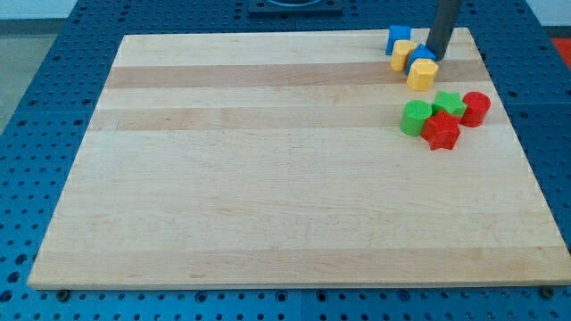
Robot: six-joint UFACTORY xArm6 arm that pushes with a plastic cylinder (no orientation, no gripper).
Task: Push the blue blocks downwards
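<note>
- Wooden board [268, 178]: bare, unlabelled, no writing legible.
- Blue cube [398, 37], near board's top-right corner; yellow block [402, 56] touching below.
- Second blue block [420, 58], above yellow hexagonal block [422, 75].
- Green [415, 118], [449, 104] and red [441, 131], [475, 108] blocks clustered below.
- My tip [435, 56]: gripperless rod, touching second blue block's right side.

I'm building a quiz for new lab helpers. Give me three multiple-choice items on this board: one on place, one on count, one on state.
1. Where do the blocks sit on the board?
A. the view's top right
B. the view's bottom left
C. the centre

2. How many red blocks are there?
A. none
B. two
C. four

3. Where is my tip?
A. far from every block
B. among the red blocks
C. right beside a blue block

Answers:
1 A: both clusters lie at the top right.
2 B: one red block and another.
3 C: it stands against the blue block above the yellow block.
</note>
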